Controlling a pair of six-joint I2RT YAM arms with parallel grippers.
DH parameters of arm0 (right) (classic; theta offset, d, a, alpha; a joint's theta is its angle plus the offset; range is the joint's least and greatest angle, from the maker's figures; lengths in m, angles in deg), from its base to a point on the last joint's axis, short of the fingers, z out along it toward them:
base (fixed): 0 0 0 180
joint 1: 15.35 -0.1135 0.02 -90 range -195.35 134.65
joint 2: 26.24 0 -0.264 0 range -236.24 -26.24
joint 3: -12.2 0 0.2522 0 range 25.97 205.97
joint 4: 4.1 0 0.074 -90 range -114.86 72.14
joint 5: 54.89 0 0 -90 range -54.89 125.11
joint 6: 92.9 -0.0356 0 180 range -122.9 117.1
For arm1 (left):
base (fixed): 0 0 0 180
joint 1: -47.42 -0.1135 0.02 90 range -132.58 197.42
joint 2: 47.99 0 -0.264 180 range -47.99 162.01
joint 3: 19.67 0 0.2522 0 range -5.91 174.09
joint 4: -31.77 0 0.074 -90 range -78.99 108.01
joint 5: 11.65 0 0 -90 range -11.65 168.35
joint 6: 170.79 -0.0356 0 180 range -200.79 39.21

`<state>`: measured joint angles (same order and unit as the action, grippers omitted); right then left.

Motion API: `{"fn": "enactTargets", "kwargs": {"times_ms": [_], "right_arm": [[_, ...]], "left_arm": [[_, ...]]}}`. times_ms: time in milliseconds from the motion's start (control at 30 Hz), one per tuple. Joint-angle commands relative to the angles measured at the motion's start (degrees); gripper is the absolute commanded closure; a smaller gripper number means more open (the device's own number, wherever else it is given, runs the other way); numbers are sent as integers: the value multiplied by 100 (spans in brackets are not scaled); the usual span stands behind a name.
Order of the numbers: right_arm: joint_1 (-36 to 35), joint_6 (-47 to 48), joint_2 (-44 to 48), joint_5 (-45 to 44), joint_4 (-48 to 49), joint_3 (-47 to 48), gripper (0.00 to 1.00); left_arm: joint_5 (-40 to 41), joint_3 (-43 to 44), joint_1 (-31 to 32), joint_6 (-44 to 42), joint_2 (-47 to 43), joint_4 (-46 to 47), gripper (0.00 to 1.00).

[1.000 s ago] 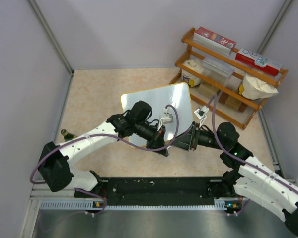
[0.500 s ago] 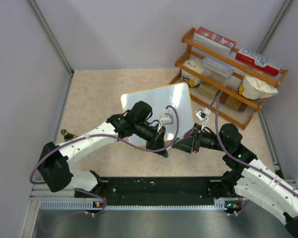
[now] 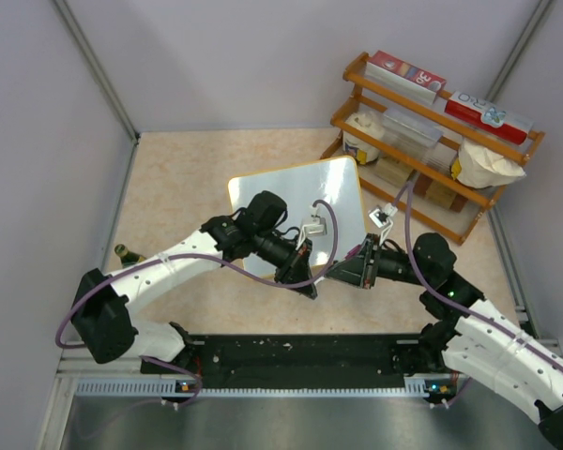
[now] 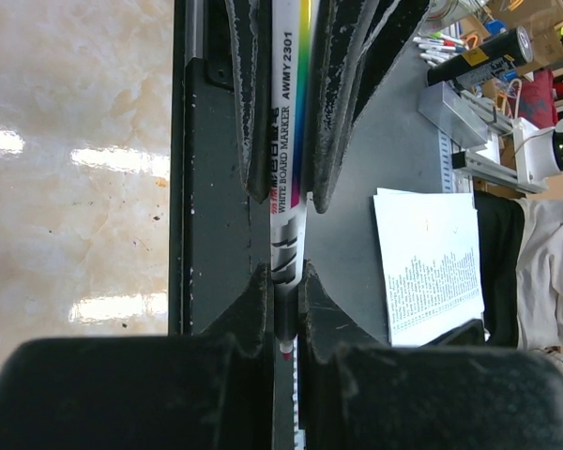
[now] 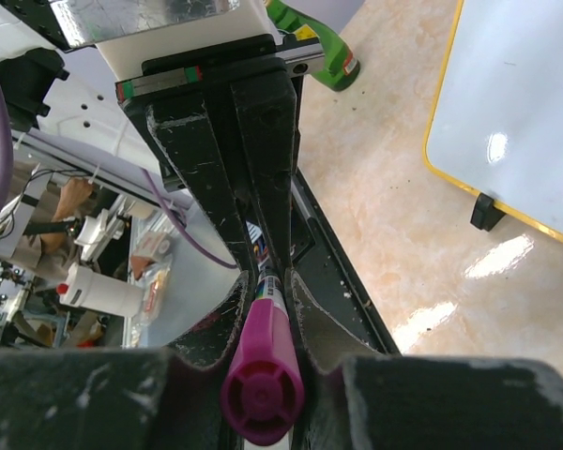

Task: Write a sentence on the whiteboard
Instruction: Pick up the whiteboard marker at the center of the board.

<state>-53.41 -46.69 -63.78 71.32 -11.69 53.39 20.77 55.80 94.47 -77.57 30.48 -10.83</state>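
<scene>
Inspecting from the left: the left pincer (image 3: 303, 278) is clamped tight on the barrel of a whiteboard marker (image 4: 291, 141), which runs straight out past its fingertips toward the other arm. The right pincer (image 5: 266, 292) meets it head-on from the opposite side. Its jaws are narrowed onto the marker's far stretch, and the purple end piece (image 5: 263, 394) sits between them close to its wrist; the pads appear to touch it on both sides. I judge that piece to be the cap, though the frames do not confirm this. The whiteboard (image 3: 286, 187) lies flat on the table beyond both pincers, partly under the left wrist and up and to the left of the right pincer's fingertips. Its visible surface carries no marks. Assessment: the task is at an early stage. The marker is secured, a handover to the right pincer appears to be in hand, and the whole sentence remains to be written.
</scene>
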Motion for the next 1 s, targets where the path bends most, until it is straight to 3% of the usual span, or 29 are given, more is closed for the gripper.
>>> {"fn": "enactTargets", "kwargs": {"times_ms": [0,33,100,133,267,500,733,967], "right_arm": [[-26,-95,106,54,481,71,100],[-26,-86,133,1,438,88,100],[-34,-25,203,-218,254,88,100],[-26,19,247,-341,140,106,100],[-26,248,510,-947,-379,141,100],[-26,406,695,-1914,-1127,194,100],[-26,468,450,-2170,-1197,404,100],[-26,705,-279,-2504,-1241,1115,100]], "left_arm": [[317,139,6,-41,-131,63,97],[405,122,-2,-32,-131,80,91],[598,130,-3,11,-192,115,59],[730,113,-11,38,-227,150,50],[1274,-45,-99,231,-648,457,35],[2163,-563,-775,986,-1492,994,25],[2128,-1389,-1645,1567,-2187,1671,23],[2733,-1303,-2129,1656,-2363,1234,20]]}}
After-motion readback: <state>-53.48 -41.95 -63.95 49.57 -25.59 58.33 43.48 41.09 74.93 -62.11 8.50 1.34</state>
